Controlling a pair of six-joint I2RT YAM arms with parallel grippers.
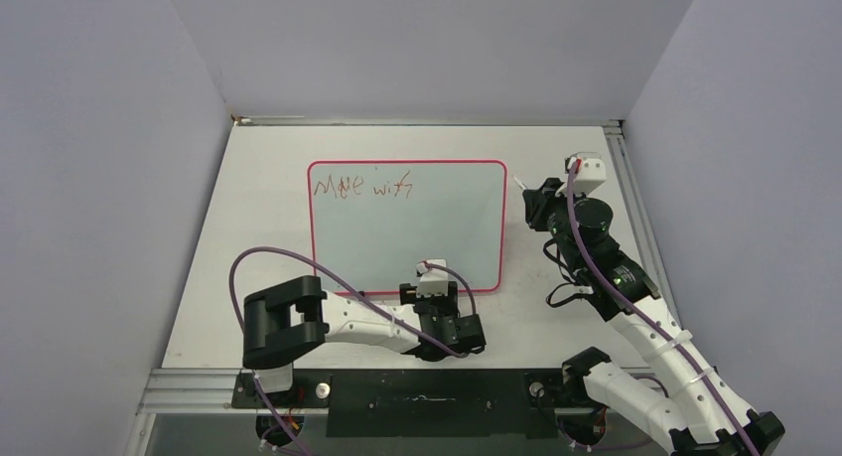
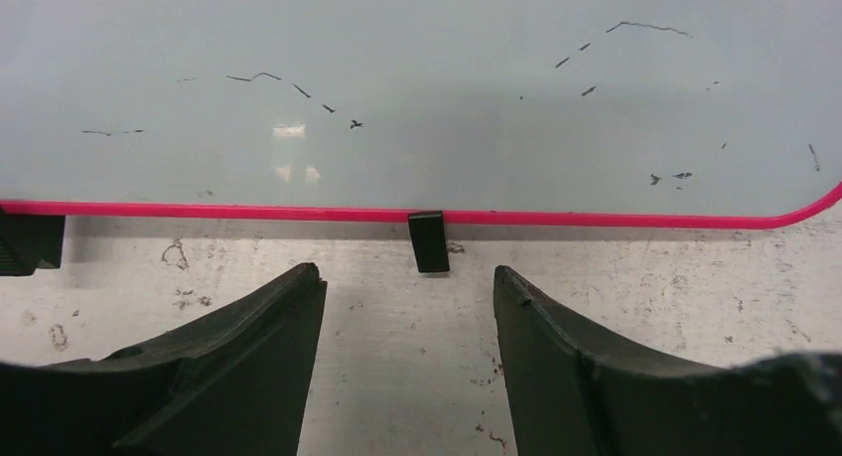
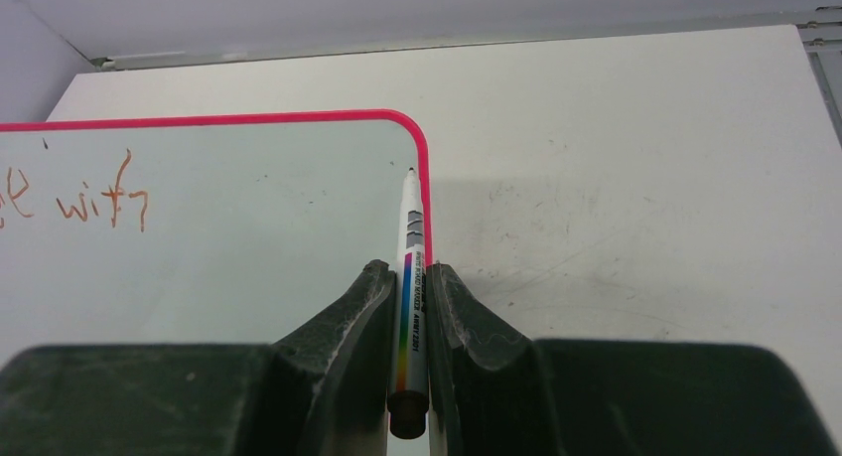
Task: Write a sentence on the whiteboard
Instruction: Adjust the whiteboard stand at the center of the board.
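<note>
Whiteboard (image 1: 417,237) work begins at the fingers (image 3: 367,297) of the right gripper (image 3: 409,274), which are closed on a thin white marker (image 3: 412,223) with a rainbow stripe. They pinch it on the lower part of the barrel, and the tip points away to 12 o'clock, high above the table off the board's 1 o'clock corner; it does not touch the surface. I judge the marker to be light, stiff and a little slippery, being smooth round plastic. The hold on the barrel looks good, but a hard push on the tip may make it slide or turn between the pads. The left gripper (image 2: 409,282) has its fingers apart with nothing between them; it stands at 6 o'clock of the board, just before one small black foot (image 2: 428,240), not touching the rim. The board itself lies in the middle of the table (image 1: 566,158). It looks thin, rigid and light, with a glossy face, so I think it can slip on the table under the pen. The best place to steady it is the rim at the near edge, not the writing face. The sentence (image 1: 361,187) is at the board's 11 o'clock corner, in shaky red-brown letters that read about "Move with"; the rest of the face has only some small dark marks.
</note>
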